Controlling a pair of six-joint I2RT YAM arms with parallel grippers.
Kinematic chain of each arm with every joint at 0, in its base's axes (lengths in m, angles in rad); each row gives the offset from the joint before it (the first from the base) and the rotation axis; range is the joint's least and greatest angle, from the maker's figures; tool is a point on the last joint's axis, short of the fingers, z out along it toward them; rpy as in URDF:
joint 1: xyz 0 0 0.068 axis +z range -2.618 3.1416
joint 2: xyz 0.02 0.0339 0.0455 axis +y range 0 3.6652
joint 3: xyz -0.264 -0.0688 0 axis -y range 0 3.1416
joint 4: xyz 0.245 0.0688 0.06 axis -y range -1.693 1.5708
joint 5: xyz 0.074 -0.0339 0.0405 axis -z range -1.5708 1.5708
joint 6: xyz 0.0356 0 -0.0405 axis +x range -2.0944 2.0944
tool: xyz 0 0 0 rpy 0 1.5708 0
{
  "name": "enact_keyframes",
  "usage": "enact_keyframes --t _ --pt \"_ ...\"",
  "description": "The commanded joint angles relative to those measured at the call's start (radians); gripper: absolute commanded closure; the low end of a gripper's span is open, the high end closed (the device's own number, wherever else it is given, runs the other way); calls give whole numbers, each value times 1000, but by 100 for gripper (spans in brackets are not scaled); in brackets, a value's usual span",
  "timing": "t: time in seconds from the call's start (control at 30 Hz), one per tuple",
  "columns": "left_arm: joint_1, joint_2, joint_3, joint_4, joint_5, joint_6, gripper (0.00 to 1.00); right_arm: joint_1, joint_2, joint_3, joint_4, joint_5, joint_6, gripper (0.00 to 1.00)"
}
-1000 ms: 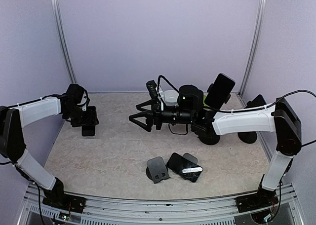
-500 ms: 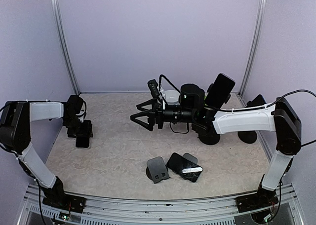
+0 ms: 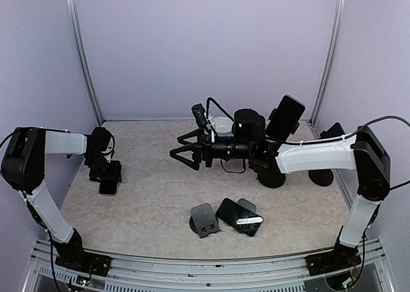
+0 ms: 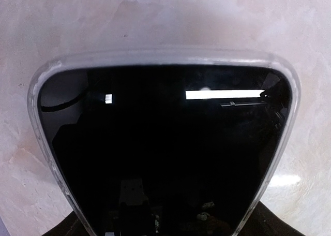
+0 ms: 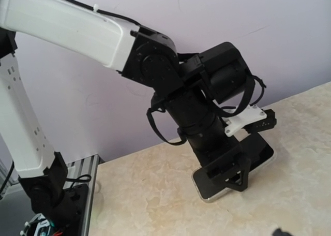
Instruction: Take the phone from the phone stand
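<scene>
My left gripper [image 3: 106, 175] is shut on a black phone in a clear case [image 3: 109, 187] and holds it flat on the table at the far left. The phone's dark screen [image 4: 165, 143] fills the left wrist view and hides my fingers. In the right wrist view the left gripper [image 5: 227, 171] straddles the phone [image 5: 207, 188] around its middle. My right gripper [image 3: 181, 152] is open and empty, held above the table's middle and pointing left. A second phone [image 3: 286, 118] stands tilted on a black phone stand [image 3: 272, 173] at the back right.
An empty black stand [image 3: 205, 220] sits near the front centre, with a dark phone [image 3: 240, 216] resting on another stand beside it. Another black stand [image 3: 325, 167] is at the far right. Metal frame posts and purple walls close in the table.
My left gripper has carried the phone nearer and lower, down to the table. The right arm has hardly moved.
</scene>
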State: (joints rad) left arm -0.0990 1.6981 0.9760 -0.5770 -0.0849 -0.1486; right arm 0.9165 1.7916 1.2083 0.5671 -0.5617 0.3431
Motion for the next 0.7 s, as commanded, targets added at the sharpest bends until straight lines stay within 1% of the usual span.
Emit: enact_keyframes --t 0.0,0.13,0.23,0.3,0.5,0.67 --pt "-11 20 4 22 -16 10 21 -14 16 9 -8 -11 4 11" --pt "-13 15 4 22 -25 9 12 -24 6 7 -59 -20 -20 11" --pt "-18 11 -1 25 -26 7 9 -35 -3 8 -127 -30 -59 10" --pt "-21 7 -3 26 -32 6 2 -44 -8 10 -179 -39 -91 10" --pt "-33 -29 2 27 -35 10 1 -73 -24 4 -379 -101 -236 12" --pt "-75 -78 8 33 -32 20 1 -90 -26 15 -575 -125 -381 13"
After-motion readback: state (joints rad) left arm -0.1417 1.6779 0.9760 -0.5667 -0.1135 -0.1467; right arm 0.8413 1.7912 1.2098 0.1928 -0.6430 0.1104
